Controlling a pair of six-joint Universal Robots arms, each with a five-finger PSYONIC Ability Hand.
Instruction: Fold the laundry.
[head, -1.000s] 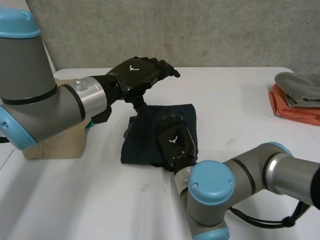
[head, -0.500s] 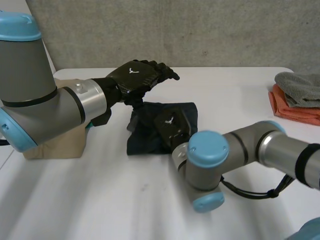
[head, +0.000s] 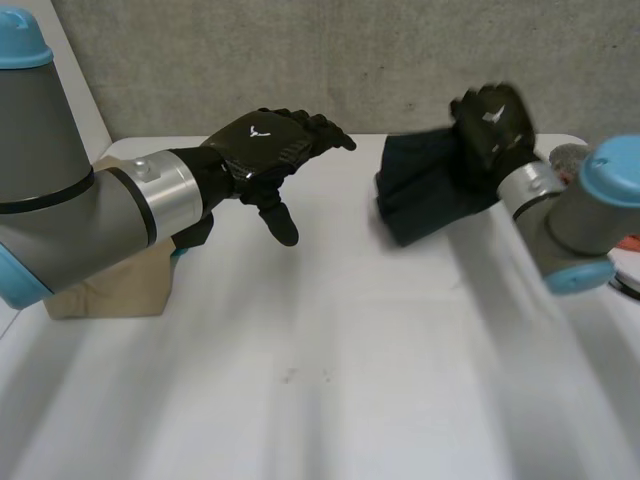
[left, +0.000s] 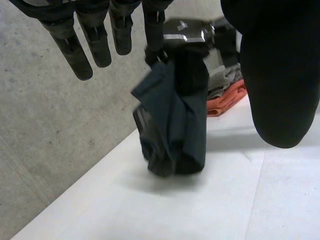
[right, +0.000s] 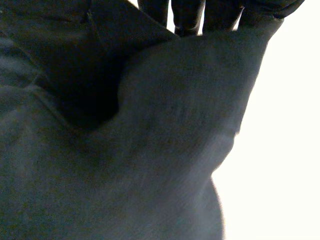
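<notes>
A white table (head: 320, 380) stands against a grey concrete wall (head: 300, 60). A cardboard box (head: 110, 290) sits at the table's left edge, under the left arm. Folded grey and orange towels (left: 225, 97) lie at the side of the table farthest from the box.

About a second ago the dark blue cloth (head: 425, 185) lay flat just right of the box, with the right hand pressed on it. Now it is bunched up, off that spot and well away from the box, near the towels. The left hand has hardly shifted.

The right hand (head: 490, 125) is raised over the far side of the table, its fingers (right: 185, 15) curled over the cloth's upper edge and gripping it. The cloth hangs below the hand in thick folds. Whether its lower end touches the table cannot be told.

The left hand (head: 265, 145) hovers just beyond the box, palm down. Its fingers (left: 90, 40) are straight and spread, the thumb points down, and it holds nothing.
</notes>
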